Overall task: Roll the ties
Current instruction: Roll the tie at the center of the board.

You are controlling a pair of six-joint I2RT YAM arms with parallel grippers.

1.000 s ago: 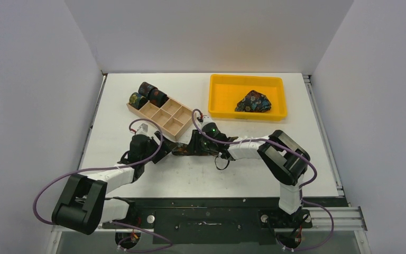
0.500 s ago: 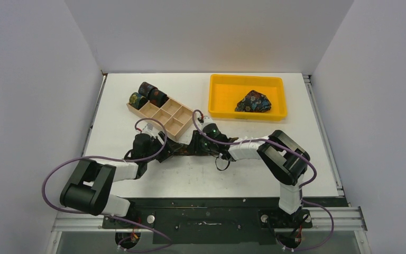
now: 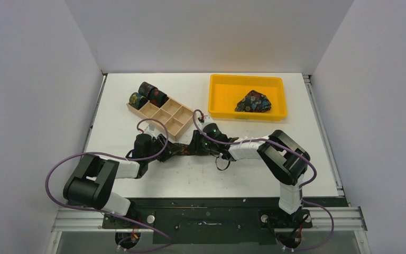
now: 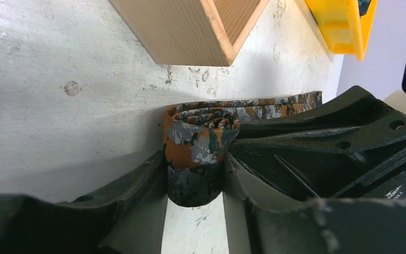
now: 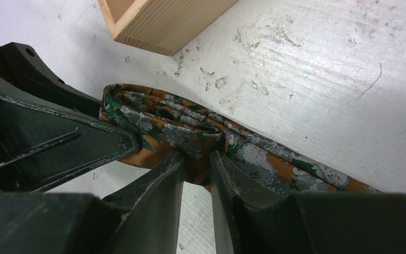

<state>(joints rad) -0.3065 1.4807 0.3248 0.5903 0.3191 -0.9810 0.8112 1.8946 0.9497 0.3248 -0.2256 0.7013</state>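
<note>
An orange-brown patterned tie (image 3: 182,150) lies on the white table just in front of the wooden box, partly wound into a loose roll (image 4: 198,143) with its tail running off to the right. My left gripper (image 4: 194,174) is shut on the roll's left end, a finger pressed against each side. From the opposite side, my right gripper (image 5: 196,159) is shut on a fold of the same tie (image 5: 190,132). In the top view the left gripper (image 3: 164,148) and the right gripper (image 3: 194,145) face each other across it.
The wooden compartment box (image 3: 169,119) stands just behind the grippers, with three rolled ties (image 3: 147,95) at its far left end. A yellow tray (image 3: 247,78) at the back right holds a bundled dark floral tie (image 3: 254,101).
The left arm has reached forward and right to the roll, and its jaws have narrowed from wide open onto the roll. The right gripper has kept its hold and place.
</note>
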